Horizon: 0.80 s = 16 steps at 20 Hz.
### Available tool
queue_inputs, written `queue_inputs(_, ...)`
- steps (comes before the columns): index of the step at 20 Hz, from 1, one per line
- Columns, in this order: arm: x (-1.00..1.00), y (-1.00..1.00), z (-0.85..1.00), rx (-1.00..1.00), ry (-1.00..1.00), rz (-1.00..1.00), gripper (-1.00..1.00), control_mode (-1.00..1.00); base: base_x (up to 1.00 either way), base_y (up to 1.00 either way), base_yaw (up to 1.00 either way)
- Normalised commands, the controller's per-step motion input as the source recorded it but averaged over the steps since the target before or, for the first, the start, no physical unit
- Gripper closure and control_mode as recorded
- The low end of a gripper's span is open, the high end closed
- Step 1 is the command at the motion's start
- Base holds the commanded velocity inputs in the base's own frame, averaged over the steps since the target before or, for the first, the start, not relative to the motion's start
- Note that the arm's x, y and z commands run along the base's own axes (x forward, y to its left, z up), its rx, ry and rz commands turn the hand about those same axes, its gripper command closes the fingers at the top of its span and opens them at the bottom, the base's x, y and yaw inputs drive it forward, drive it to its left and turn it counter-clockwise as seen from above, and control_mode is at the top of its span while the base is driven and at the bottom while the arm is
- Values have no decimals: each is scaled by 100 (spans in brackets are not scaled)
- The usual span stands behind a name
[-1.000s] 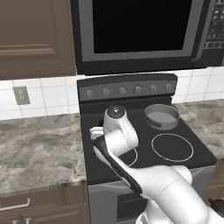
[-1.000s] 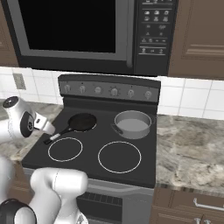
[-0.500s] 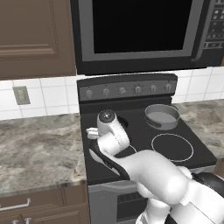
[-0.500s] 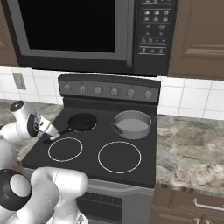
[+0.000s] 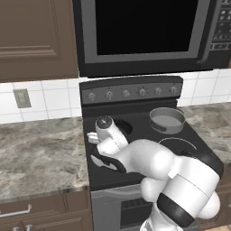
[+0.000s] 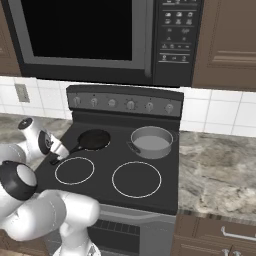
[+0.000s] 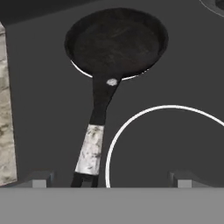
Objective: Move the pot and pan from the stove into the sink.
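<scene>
The black pan (image 7: 116, 41) sits on the stove's (image 6: 150, 197) back left burner, its long handle (image 7: 93, 146) pointing toward the front left. My gripper (image 7: 111, 181) hovers open just above the handle's black end, which lies between the fingertips (image 7: 40, 179), nearer the left one. In the right base view the gripper (image 6: 56, 156) is at the stove's left edge beside the pan (image 6: 94, 139). The silver pot (image 6: 151, 141) stands on the back right burner, also seen as the pot (image 5: 167, 118) in the left base view. The sink is out of view.
A black microwave (image 6: 100, 37) hangs low over the stove. The knob panel (image 6: 125, 104) rises behind the burners. Marble counters (image 5: 40, 153) (image 6: 220, 172) flank the stove on both sides. The two front burner rings (image 6: 136, 179) are bare.
The hand has edged a little closer to the end of the pan's handle, and the arm's elbow has swung up in front of the stove. Pot and pan have not moved.
</scene>
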Motion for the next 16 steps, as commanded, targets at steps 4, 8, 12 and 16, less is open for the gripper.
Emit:
queue_inputs(4,34,5,-33,0,4,-6,-100,-100,0,0,0)
queue_inputs(8,34,6,-37,0,5,-6,-100,-100,0,0,0)
queue_inputs(12,34,7,-38,0,6,-6,-100,-100,0,0,0)
queue_inputs(16,36,10,-37,0,5,-7,-100,-100,0,0,0)
